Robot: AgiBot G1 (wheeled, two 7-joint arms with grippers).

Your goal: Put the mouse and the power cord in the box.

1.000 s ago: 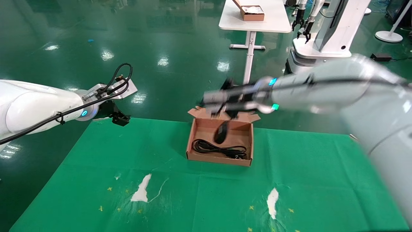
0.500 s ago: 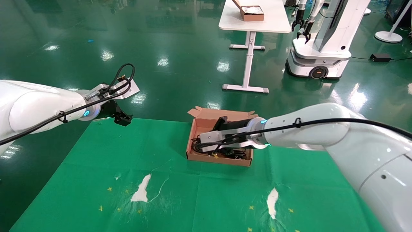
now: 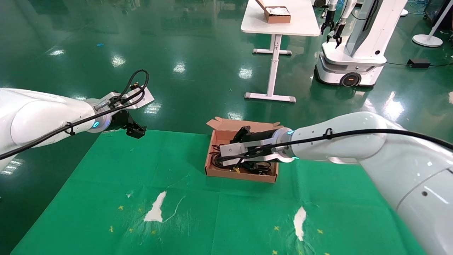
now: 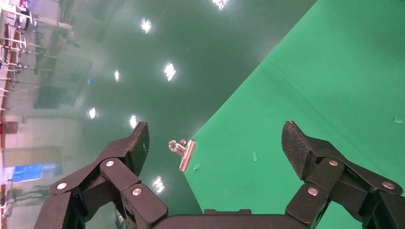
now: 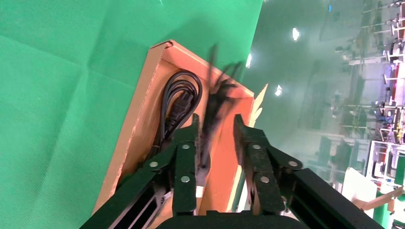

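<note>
The mouse cannot be picked out in the head view, where the right arm covers the middle of the box [image 3: 216, 156]; in the right wrist view a blurred thin black cable [image 5: 216, 102] runs up between the fingers [image 5: 184, 157], and I cannot tell where the mouse body lies. The power cord [image 5: 177, 102] lies looped inside the box against one long wall, its plug among the loops; in the head view its coils [image 3: 214, 159] show at the box's 9 o'clock end. The box sits on the green cloth [image 3: 106, 198] at about 12 o'clock from the robot, flaps on its far edge.

The right gripper [image 5: 215, 129] reaches into the box from 3 o'clock, fingers low inside it and parted by a narrow gap. Whether they grip the thin cable, I cannot tell.

The left gripper [image 4: 215, 143] hangs parked at 10 o'clock, over the far left corner of the cloth, fingers spread wide and holding nothing. A metal binder clip [image 4: 182, 152] clamps the cloth's edge below it.

Beyond, at 12 o'clock, stands a white table [image 3: 279, 24] with a small brown box [image 3: 276, 14], and another robot [image 3: 354, 46] at 1 o'clock.
</note>
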